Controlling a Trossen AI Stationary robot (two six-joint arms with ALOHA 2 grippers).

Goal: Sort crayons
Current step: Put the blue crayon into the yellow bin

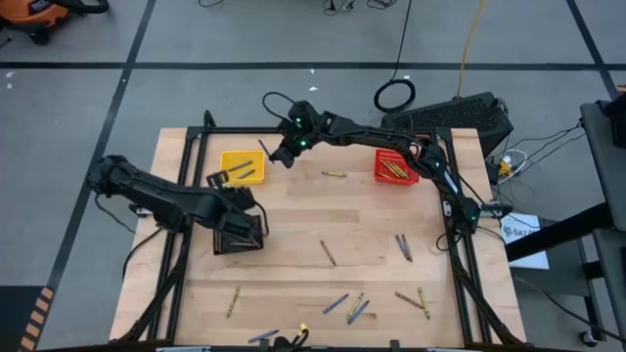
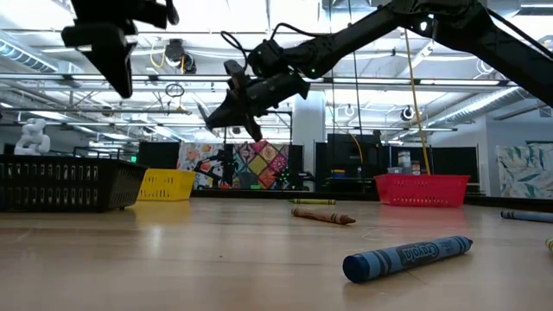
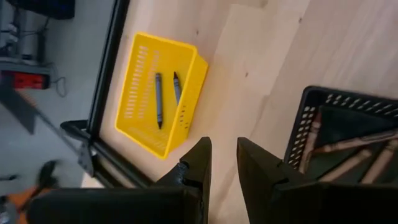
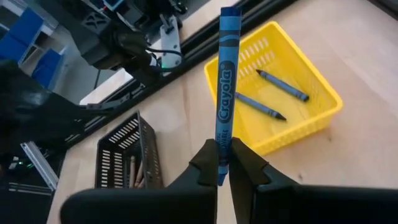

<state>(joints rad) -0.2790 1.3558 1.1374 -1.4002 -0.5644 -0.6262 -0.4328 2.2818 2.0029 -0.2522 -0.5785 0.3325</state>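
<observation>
The lower end of the blue crayon (image 4: 225, 81) shows between the fingers of the right hand (image 4: 222, 163). Just beside the left hand (image 3: 222, 163), the black basket (image 3: 348, 134) is cut off by the picture's edge, and its tan crayons (image 3: 348, 152) show only in part behind the mesh wall. In the high view, a few crayons (image 1: 279, 336) at the near edge of the bench (image 1: 293, 284), well apart from both hands, are in view whole, with blue and yellow-green ones among them. The contents of the red basket (image 1: 394, 167) near the right arm are too small to count.
</observation>
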